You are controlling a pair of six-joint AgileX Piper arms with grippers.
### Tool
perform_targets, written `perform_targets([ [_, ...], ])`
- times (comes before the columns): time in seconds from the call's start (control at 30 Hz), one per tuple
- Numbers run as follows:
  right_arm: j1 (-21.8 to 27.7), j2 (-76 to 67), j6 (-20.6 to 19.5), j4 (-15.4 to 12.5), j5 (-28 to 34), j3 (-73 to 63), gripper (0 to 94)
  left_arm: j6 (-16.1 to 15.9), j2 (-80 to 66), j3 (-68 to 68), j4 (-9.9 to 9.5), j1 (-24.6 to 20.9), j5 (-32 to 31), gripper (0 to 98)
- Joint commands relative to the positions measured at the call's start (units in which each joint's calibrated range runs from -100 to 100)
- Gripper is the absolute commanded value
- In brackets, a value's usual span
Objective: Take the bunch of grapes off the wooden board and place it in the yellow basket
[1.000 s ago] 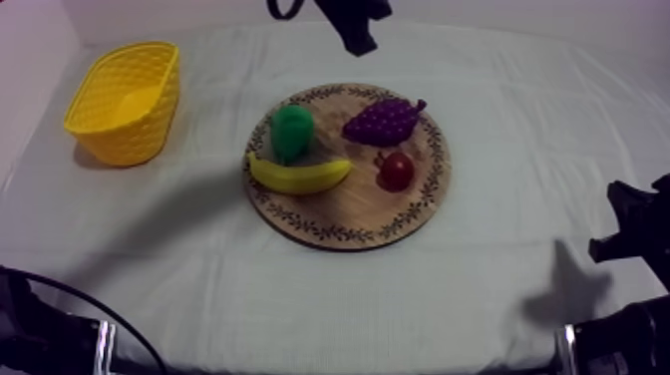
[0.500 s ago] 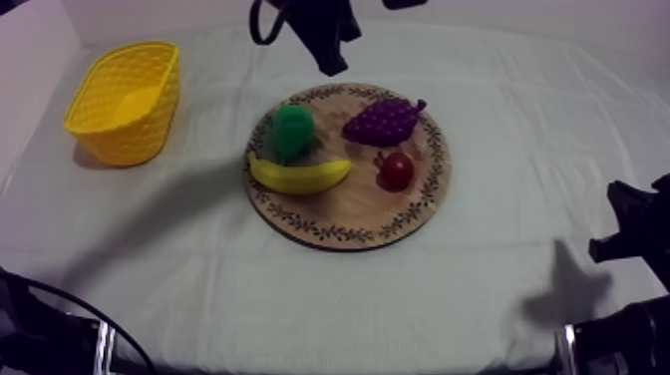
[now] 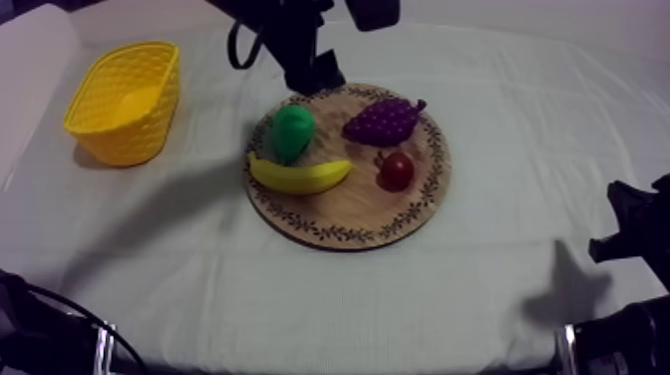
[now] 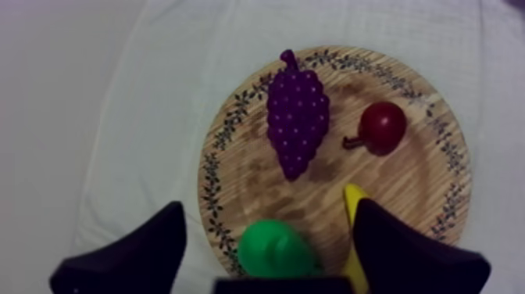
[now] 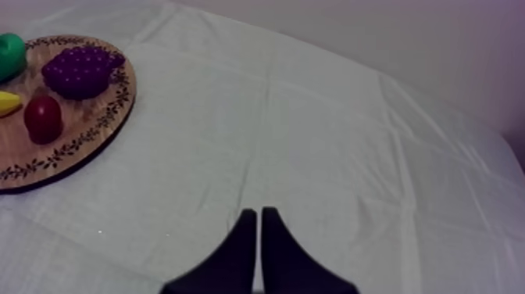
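Left wrist view | left gripper point(image 4: 269, 207) fingers apart, over one wooden board point(image 4: 406, 188) | beyond it one bunch of grapes point(image 4: 297, 117), one small red fruit point(image 4: 383, 127) | nearest it one pear point(image 4: 273, 249), one banana point(image 4: 351, 215) | right gripper point(image 5: 258, 213) fingers together

Background: cloth point(image 3: 518, 140) is plain grey-white. Centre of the top view: wooden board point(image 3: 349, 209) shows light brown grain, and its rim carries a dark leaf-and-vine band. On it, bunch of grapes point(image 3: 382, 121) reads deep purple with a beaded surface; pear point(image 3: 291, 131) solid green; banana point(image 3: 299, 177) yellow; small red fruit point(image 3: 396, 171) dark red with a darker stem. Upper left: yellow basket point(image 3: 140, 130) is bright yellow with a woven lattice pattern on its walls. Both left gripper point(image 4: 267, 215) and right gripper point(image 5: 260, 213) have black fingers.
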Motion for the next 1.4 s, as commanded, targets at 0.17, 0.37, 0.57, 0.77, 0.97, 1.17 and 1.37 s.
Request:
perform_targets([
  [0.17, 0.01, 0.03, 0.02, 0.0, -0.01, 0.04, 0.2, -0.29, 1.2, 0.77, -0.02, 0.37, -1.16, 96.2],
  [0.37, 0.01, 0.03, 0.02, 0.0, -0.01, 0.04, 0.2, -0.13, 5.27, -0.64, -0.21, 0.98, -2.92, 96.4],
  [0.57, 0.01, 0.03, 0.02, 0.0, -0.01, 0.04, 0.2, -0.53, 12.34, -4.9, 0.27, 0.29, -4.19, 96.1],
  [0.77, 0.01, 0.03, 0.02, 0.0, -0.01, 0.04, 0.2, -1.42, 18.68, -8.87, 0.91, -0.46, -4.5, 96.1],
  [0.97, 0.01, 0.03, 0.02, 0.0, -0.01, 0.04, 0.2, -3.62, 23.47, -13.08, 2.96, -0.99, -4.02, 95.8],
  [1.17, 0.01, 0.03, 0.02, 0.0, -0.01, 0.04, 0.2, -5.24, 27.28, -17.11, 4.47, -0.78, -3.1, 94.1],
  [1.37, 0.01, 0.03, 0.02, 0.0, -0.01, 0.04, 0.2, -6.94, 31.27, -21.89, 6.39, -0.63, -1.48, 90.6],
])
